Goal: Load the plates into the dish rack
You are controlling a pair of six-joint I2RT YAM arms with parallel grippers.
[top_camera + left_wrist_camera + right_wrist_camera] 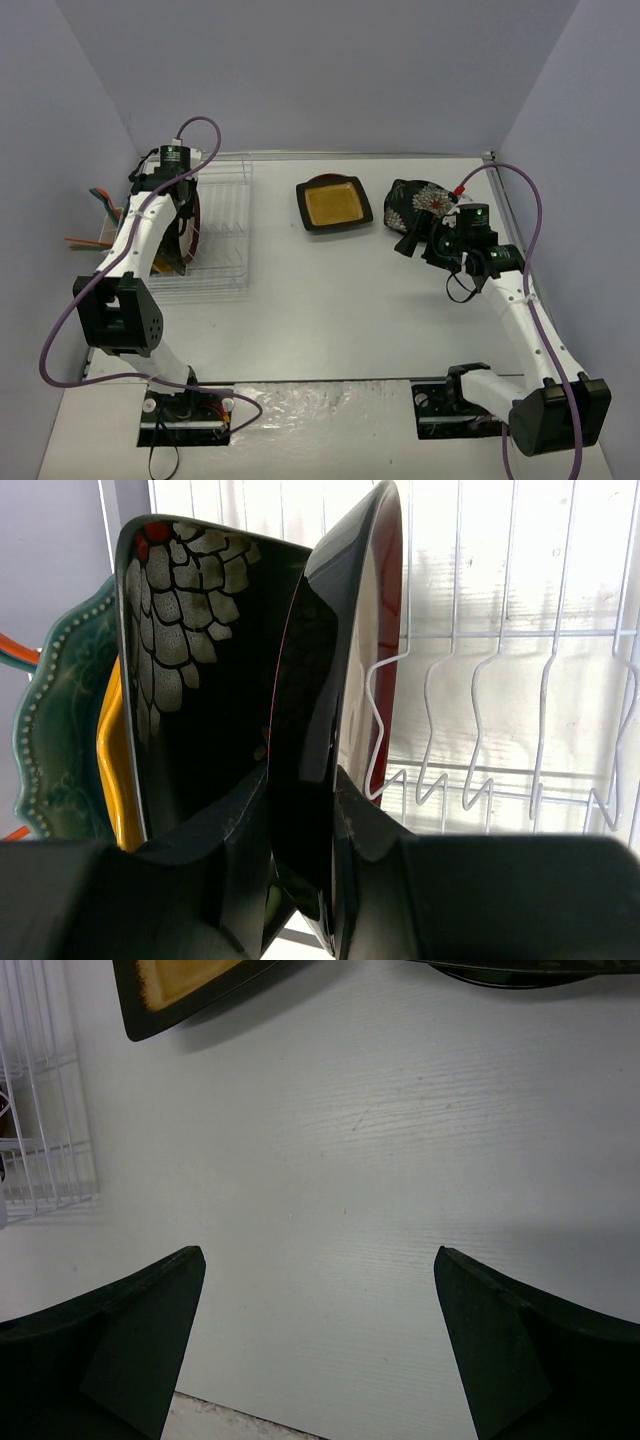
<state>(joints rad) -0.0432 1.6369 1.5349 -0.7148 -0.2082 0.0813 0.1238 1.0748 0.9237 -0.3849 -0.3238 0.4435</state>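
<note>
My left gripper [300,780] is shut on the edge of the red-rimmed plate [335,660], holding it upright between the wires of the white dish rack [500,680]. To its left stand a black white-flowered plate [190,650], an orange-yellow plate [112,770] and a teal scalloped plate [55,730]. From above, the left gripper [183,215] is over the left part of the dish rack [225,215]. The black square plate with a yellow centre [334,203] and another black flowered plate [418,203] lie flat on the table. My right gripper [410,240] is open beside the flowered plate, over bare table [317,1257].
A small white cup with orange and teal utensils [103,215] hangs on the rack's left side, close to the left wall. In the right wrist view, the square plate's corner [180,985] and the rack's edge [40,1110] show at the upper left.
</note>
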